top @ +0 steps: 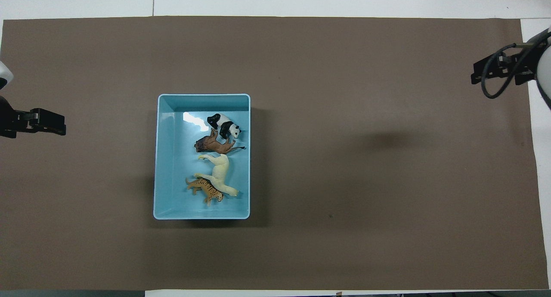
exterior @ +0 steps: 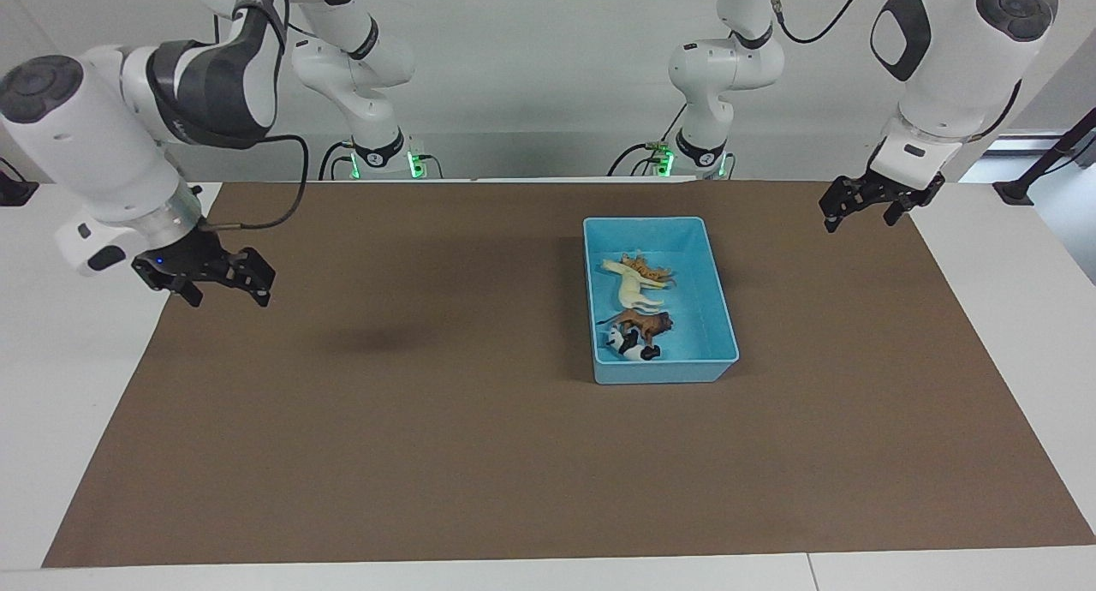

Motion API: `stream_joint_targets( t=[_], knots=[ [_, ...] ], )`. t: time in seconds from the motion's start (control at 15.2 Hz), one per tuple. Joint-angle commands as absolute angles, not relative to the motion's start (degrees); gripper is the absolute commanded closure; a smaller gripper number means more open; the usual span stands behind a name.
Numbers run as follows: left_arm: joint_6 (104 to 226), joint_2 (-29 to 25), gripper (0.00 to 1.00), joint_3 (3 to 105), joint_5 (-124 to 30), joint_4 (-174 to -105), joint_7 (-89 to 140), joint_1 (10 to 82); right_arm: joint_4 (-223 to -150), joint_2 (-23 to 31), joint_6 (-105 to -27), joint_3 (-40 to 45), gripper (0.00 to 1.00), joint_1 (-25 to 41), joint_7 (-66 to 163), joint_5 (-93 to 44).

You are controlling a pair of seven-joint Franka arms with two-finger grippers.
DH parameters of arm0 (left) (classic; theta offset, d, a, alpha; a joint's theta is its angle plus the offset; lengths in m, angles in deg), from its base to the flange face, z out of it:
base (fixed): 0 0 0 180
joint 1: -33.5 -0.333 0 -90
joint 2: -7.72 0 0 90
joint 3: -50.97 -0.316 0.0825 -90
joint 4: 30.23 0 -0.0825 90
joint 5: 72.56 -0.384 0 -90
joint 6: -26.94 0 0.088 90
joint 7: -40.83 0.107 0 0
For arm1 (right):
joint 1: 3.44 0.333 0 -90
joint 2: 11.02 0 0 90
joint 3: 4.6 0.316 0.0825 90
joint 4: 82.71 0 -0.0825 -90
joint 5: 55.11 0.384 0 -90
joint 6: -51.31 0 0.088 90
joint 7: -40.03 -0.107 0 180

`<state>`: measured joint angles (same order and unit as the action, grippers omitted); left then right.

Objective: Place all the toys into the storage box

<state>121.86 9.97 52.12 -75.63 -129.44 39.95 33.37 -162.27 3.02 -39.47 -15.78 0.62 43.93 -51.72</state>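
Right gripper [exterior: 221,284]: hanging in the air over the brown mat [exterior: 428,420] at the right arm's end of the table, fingers standing spread apart, gripping nothing, touching nothing. In the overhead view only part of the right gripper [top: 501,69] showing at the mat's edge, a black cable [top: 495,79] looping beside it.

Left gripper [exterior: 865,205]: hanging over the mat's edge at the left arm's end of the table, fingers likewise parted, holding nothing, well apart from every toy. Waiting there.

Storage box [exterior: 715,304]: lying flat on the mat, between the two grippers, nearer to the left arm's end. All four toys lying inside it, in a row along the wall toward the right arm's end. Tiger [top: 205,190]: lying nearest the robots, touching the horse [top: 218,173]. Horse: lying on its side just beside the tiger, legs pointing toward the left arm's end. Lion [top: 215,145]: lying next, farther from the robots than the horse. Panda [top: 224,125]: lying farthest from the robots, touching the lion.

Nothing standing between either gripper and the box. White table [exterior: 77,385] showing around the mat.
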Motion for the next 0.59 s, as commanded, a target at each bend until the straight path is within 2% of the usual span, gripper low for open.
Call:
stream_joint_targets(
  t=[0.0, 0.13, 0.33, 0.52],
  knots=[
    [122.0, 9.6, 0.0, 51.2, -74.2, -128.6, 41.0, 34.2, -165.1, -2.9, -34.6, -15.0, 0.0, -0.2, 45.8, -51.8],
    [121.4, 9.7, 0.0, 51.1, -74.3, -128.8, 42.1, 34.0, -168.5, -7.3, -32.9, -15.0, 0.0, -0.9, 47.5, -51.9],
    [120.8, 9.6, 0.0, 51.1, -74.3, -128.5, 42.2, 33.9, -177.7, -15.4, -33.9, -14.7, 0.0, -1.2, 48.3, -53.3],
    [120.5, 9.2, 0.0, 51.1, -74.3, -128.3, 42.1, 34.1, -179.7, -16.8, -34.7, -10.3, 0.0, -6.8, 53.7, -54.0]
  ],
)
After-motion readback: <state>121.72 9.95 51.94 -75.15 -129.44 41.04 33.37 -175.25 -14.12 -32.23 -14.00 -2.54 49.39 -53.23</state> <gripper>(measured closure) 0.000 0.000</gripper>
